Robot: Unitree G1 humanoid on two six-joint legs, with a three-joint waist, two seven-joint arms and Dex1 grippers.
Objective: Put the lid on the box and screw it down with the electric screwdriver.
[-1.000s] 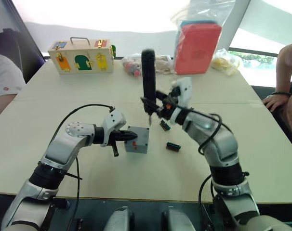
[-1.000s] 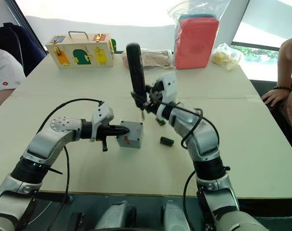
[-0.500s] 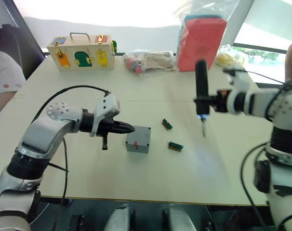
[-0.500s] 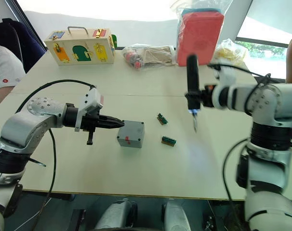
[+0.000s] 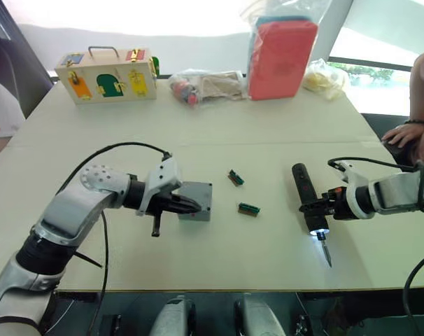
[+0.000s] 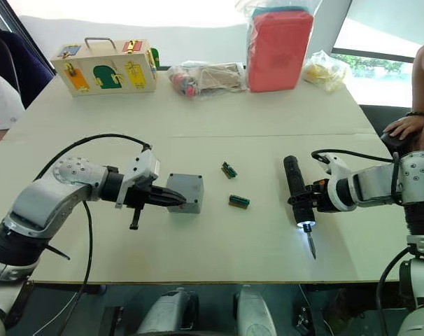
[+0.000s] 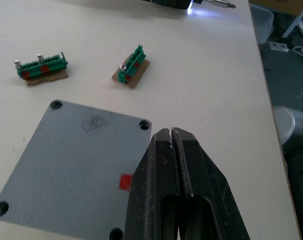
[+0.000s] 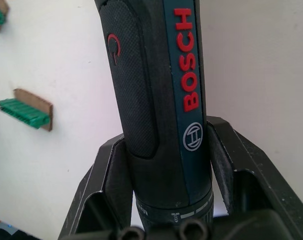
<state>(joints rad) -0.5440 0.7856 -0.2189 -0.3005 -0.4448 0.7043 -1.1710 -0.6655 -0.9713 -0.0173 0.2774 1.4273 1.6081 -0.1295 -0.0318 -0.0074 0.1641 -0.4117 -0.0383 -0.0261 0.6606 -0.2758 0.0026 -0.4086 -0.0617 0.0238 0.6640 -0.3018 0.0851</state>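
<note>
Swung down from mid-air, the electric screwdriver (image 6: pixel 299 194) lies clamped in the right gripper (image 6: pixel 317 199) — left gripper (image 6: pixel 171 199), fingers together, hovers above the lidded box (image 6: pixel 186 192) — fastening apparently finished.

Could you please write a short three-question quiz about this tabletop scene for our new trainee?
1. True or false: the right gripper grips the slim black electric screwdriver.
2. The left gripper's fingers are: A) spread wide B) pressed together C) around a green connector.
3. How many small green connector pieces lie between the small grey square plastic box and the screwdriver?

Key: 1 true; 2 B; 3 two.
</note>
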